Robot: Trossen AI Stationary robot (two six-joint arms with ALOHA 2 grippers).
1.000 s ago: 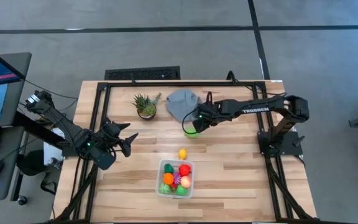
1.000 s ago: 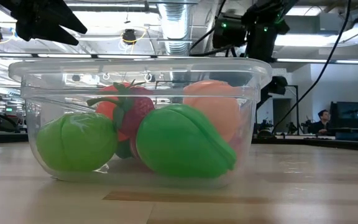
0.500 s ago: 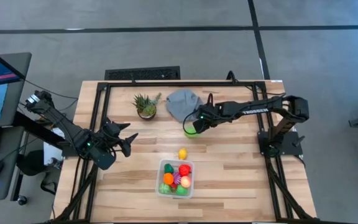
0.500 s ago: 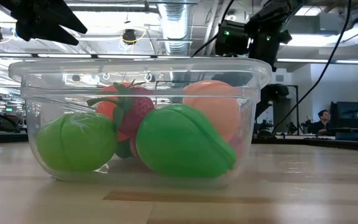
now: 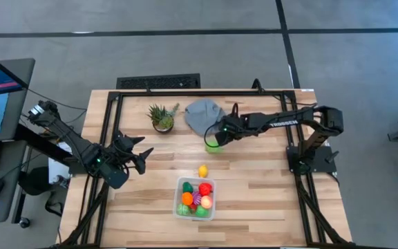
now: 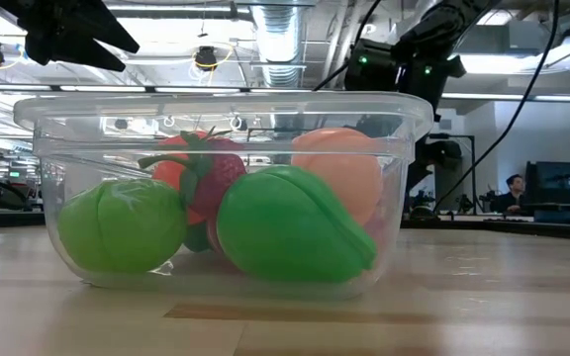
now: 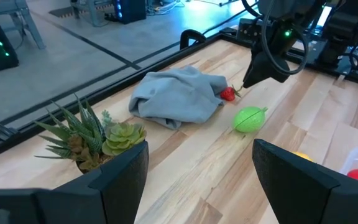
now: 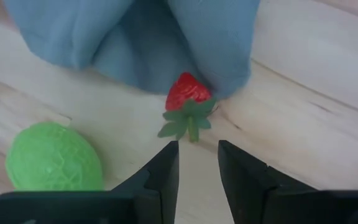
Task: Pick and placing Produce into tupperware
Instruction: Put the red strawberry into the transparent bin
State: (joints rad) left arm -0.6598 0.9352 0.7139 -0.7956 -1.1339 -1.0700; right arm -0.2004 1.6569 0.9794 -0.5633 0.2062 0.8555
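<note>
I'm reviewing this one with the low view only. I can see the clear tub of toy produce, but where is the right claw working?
Observer: The right claw is at the crumpled grey cloth, pointed at a small red toy strawberry lying at the cloth's edge.
Operator: Is it gripping it?
Observer: No. Its fingers stand narrowly apart, just short of the strawberry's green leaves.
Operator: Is anything loose near the tub?
Observer: A small yellow toy fruit lies on the table just outside the clear rectangular plastic container.

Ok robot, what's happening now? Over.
Right gripper at strawberry, jaws narrow, nothing gripped. Left gripper waiting, open. Cloth touching strawberry.
</note>
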